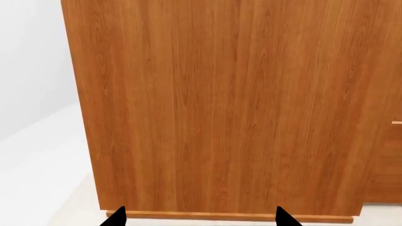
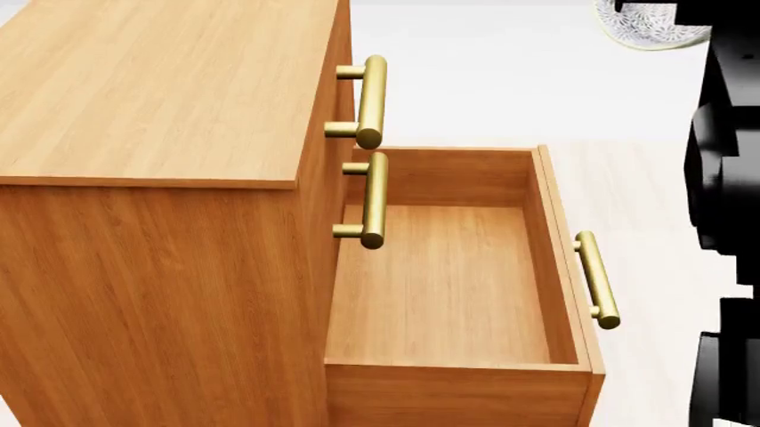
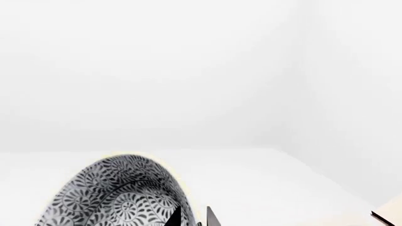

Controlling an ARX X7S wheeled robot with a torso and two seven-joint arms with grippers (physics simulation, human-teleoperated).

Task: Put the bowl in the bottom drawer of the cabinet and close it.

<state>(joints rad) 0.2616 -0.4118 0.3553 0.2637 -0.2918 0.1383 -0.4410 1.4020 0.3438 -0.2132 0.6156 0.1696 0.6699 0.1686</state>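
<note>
In the head view, the nearest thing is the boxy orange-brown wood-grain cabinet (image 2: 166,89), seen from above with its flat top and side panel filling the near left. From its front the bottom drawer (image 2: 446,285), a shallow orange-brown wooden box, stands pulled fully out and its floor lies bare. A brass bar handle (image 2: 597,279) runs along the drawer's outer front board. Above the open drawer, two more brass bar handles (image 2: 370,100) sit one over the other on the closed upper drawer fronts.

Black arm links (image 2: 727,178) run down that view's right edge, beside the drawer's front.

The left pincer (image 1: 199,217) faces the cabinet's plain wooden side from close by; its two black fingertips (image 1: 118,216) stand well apart with nothing between them, so it is open.

Farther off, past the drawer and above the pale floor (image 2: 499,80), the small round white bowl with a fine grey-blue pattern (image 2: 650,25) shows at the far right corner of the head view, outside the drawer. In the right wrist view the right pincer (image 3: 191,217) has its tips closed tightly on the rim of the bowl (image 3: 116,195), holding it tilted on edge.
</note>
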